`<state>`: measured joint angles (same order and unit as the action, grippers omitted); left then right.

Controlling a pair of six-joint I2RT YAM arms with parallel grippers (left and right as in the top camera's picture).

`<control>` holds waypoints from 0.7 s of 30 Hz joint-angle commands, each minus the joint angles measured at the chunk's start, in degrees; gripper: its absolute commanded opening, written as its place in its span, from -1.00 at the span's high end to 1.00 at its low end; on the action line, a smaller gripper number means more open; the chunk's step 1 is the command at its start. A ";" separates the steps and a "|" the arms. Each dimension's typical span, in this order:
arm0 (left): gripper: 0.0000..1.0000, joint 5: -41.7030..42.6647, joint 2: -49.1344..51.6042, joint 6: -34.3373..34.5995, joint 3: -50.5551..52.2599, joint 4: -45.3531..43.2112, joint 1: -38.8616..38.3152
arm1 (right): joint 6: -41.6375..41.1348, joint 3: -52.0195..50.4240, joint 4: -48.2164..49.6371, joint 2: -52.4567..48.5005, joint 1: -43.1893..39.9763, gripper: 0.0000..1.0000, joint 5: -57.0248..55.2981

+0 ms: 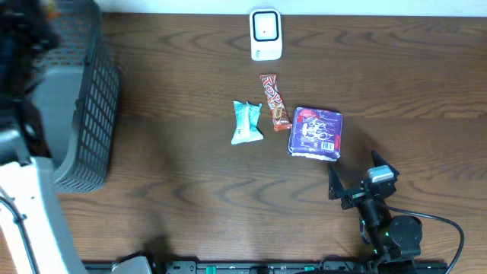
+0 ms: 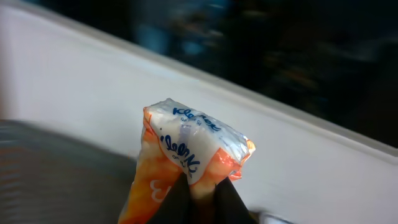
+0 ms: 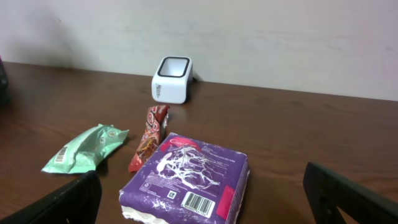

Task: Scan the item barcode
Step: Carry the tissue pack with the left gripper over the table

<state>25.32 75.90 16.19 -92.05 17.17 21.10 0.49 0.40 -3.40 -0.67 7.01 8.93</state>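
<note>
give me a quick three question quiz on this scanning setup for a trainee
1. True or false: the right gripper is shut.
2. What brand name shows on the tissue pack held by the left gripper?
3. In the overhead view, the white barcode scanner stands: A top centre, B bottom left, C right edge.
Key: 1 false, it is open; 2 Kleenex; 3 A

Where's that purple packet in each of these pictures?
Overhead: the purple packet lies right of centre, beside the red candy bar.
Left wrist: not in it; only a tissue pack shows.
Right wrist: bottom centre, barcode showing.
Shared landmark: the white scanner, up-left of the packet in both.
</note>
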 commanded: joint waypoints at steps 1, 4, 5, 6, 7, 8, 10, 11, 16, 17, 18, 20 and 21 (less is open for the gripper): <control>0.86 6.23 0.04 3.17 -0.48 1.20 -12.15 | -0.44 -0.09 -0.24 0.35 0.17 -0.99 -0.46; 0.86 6.19 0.81 1.64 -0.44 4.48 -20.96 | -0.46 -0.09 -0.24 0.35 0.17 -0.98 -0.46; 0.86 6.12 1.22 1.22 -0.42 5.95 -23.50 | -0.46 -0.09 -0.26 0.35 0.17 -0.99 -0.46; 0.85 5.51 1.90 1.25 -0.42 7.85 -26.21 | -0.46 -0.09 -0.24 0.35 0.17 -0.99 -0.44; 0.86 4.74 2.62 1.25 -0.42 9.73 -28.50 | -0.46 -0.09 -0.24 0.35 0.17 -0.98 -0.44; 0.85 3.56 3.61 1.27 -0.42 11.89 -30.77 | -0.46 -0.09 -0.24 0.35 0.17 -0.98 -0.46; 0.86 -1.09 7.28 1.25 -0.42 17.81 -36.30 | -0.46 -0.09 -0.24 0.35 0.17 -0.98 -0.46; 0.85 -3.50 9.44 1.27 -0.42 20.33 -38.56 | -0.46 -0.09 -0.24 0.35 0.17 -0.99 -0.46; 0.85 -6.21 18.80 1.29 -0.42 25.33 -44.37 | -0.44 -0.09 -0.24 0.35 0.17 -0.99 -0.46; 0.86 -6.19 21.68 1.29 -0.42 25.68 -45.64 | -0.46 -0.09 -0.24 0.35 0.17 -0.99 -0.46; 0.86 -6.19 23.91 1.29 -0.42 25.68 -46.62 | -0.46 -0.09 -0.24 0.35 0.17 -0.98 -0.46; 0.85 -6.19 27.65 1.29 -0.42 25.42 -48.04 | -0.46 -0.09 -0.24 0.35 0.17 -0.99 -0.44; 0.85 -6.21 29.18 1.29 -0.42 25.20 -48.52 | -0.46 -0.09 -0.24 0.35 0.17 -0.99 -0.46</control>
<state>20.60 100.38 17.80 -92.27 42.44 -25.39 0.49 0.40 -3.40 -0.69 7.01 8.93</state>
